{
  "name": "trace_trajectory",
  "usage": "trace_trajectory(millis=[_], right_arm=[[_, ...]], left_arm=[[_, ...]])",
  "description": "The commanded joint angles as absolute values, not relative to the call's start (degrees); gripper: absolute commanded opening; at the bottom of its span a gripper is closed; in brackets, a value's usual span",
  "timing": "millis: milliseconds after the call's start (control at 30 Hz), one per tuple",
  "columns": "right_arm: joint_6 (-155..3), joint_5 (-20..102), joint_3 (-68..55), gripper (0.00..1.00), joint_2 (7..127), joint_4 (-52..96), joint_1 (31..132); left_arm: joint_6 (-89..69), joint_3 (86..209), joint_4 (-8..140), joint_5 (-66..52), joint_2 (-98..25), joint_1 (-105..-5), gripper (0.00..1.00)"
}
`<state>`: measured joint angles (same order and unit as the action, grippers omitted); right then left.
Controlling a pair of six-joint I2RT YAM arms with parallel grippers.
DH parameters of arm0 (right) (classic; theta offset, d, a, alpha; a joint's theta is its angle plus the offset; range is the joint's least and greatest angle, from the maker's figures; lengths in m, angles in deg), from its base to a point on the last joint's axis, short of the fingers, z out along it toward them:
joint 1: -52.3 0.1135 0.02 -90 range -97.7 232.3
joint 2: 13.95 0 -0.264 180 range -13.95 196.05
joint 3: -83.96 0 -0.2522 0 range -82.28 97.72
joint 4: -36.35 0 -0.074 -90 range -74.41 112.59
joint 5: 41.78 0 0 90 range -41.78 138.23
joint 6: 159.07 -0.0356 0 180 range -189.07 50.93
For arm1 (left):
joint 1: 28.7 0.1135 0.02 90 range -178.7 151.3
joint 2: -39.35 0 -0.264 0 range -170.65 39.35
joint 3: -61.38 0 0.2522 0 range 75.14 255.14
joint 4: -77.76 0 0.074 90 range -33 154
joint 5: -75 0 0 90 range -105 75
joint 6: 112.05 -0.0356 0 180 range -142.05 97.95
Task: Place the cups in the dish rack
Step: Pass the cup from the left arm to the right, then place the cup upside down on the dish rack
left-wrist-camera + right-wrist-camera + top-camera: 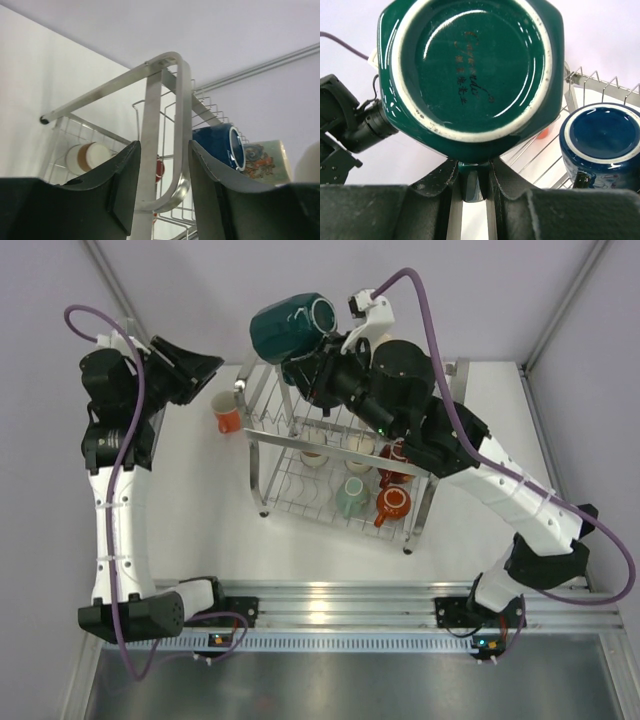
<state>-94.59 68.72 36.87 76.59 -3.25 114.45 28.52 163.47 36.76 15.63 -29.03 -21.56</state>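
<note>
My right gripper (312,356) is shut on the handle of a teal mug (292,328) and holds it on its side above the back left corner of the dish rack (330,446). In the right wrist view the mug's base (470,70) faces the camera, with its handle between the fingers (472,175). A navy mug (602,137) sits upside down on the upper tier. Mint (351,495), orange-red (392,503), red (395,475) and cream (312,455) cups sit in the lower tier. My left gripper (200,367) is open beside the rack's left post (152,125).
An orange cup (227,412) stands on the table just left of the rack, below my left gripper. In the left wrist view a printed mug (265,159) stands beside the navy mug (220,145). The walls stand close behind the rack.
</note>
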Motion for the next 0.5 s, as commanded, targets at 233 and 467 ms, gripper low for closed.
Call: trace_trajectory(millis=[233, 467], right_arm=[[-93.94, 85.75, 46.30, 0.00, 81.23, -2.90, 121.11], [-94.38, 91.29, 46.39, 0.00, 84.04, -3.51, 123.05]], left_arm=[[19.27, 165.49, 29.82, 7.07, -24.81, -20.09, 0.49], [18.91, 164.26, 29.02, 3.19, -22.00, -20.09, 0.49]])
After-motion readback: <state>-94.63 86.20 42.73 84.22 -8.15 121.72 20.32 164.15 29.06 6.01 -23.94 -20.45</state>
